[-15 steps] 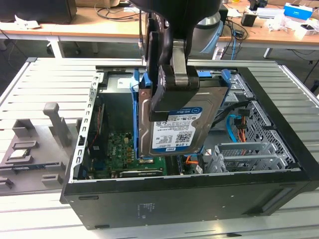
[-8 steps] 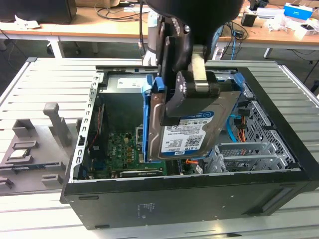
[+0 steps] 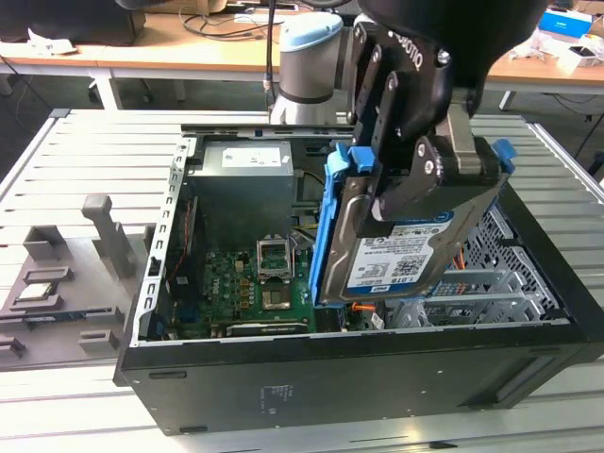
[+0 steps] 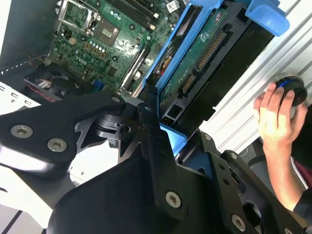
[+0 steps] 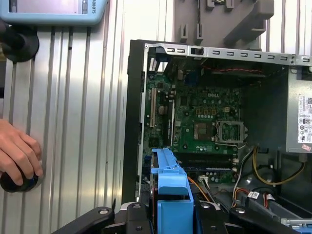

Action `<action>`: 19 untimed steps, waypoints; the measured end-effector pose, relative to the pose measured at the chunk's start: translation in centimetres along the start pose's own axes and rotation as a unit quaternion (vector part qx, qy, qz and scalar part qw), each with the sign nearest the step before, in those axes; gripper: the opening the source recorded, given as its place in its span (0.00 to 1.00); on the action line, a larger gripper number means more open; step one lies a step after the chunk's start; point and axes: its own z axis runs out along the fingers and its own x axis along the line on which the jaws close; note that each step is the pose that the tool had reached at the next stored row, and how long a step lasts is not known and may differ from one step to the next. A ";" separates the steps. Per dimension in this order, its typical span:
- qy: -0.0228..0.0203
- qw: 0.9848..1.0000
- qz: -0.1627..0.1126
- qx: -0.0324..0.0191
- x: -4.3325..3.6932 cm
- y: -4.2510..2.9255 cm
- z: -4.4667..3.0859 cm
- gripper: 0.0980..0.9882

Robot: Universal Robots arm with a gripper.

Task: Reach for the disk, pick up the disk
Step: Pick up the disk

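Hand (image 3: 406, 179): clamped on the disk (image 3: 415, 250).
Disk: held tilted above the open computer case (image 3: 311, 377), clear of its bay.
Desk (image 3: 75, 151): carries the case.

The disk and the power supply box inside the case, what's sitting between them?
In the exterior view, the green motherboard with its open processor socket lies between the disk, held tilted above the case, and the power supply.

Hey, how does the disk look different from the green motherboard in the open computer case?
The disk is silver-grey with blue side rails; the motherboard is green. The disk is tilted up above the case, clamped in the end effector, while the motherboard lies flat inside the case. The disk carries a printed label; the motherboard shows bare sockets. Both are flat and rectangular.
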 end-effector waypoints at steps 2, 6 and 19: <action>0.000 1.000 0.000 0.000 0.04 -0.65 -0.03 0.30; 0.000 1.000 0.000 0.000 0.08 -1.52 -0.07 0.30; 0.000 1.000 0.000 0.000 0.31 -6.01 -0.30 0.30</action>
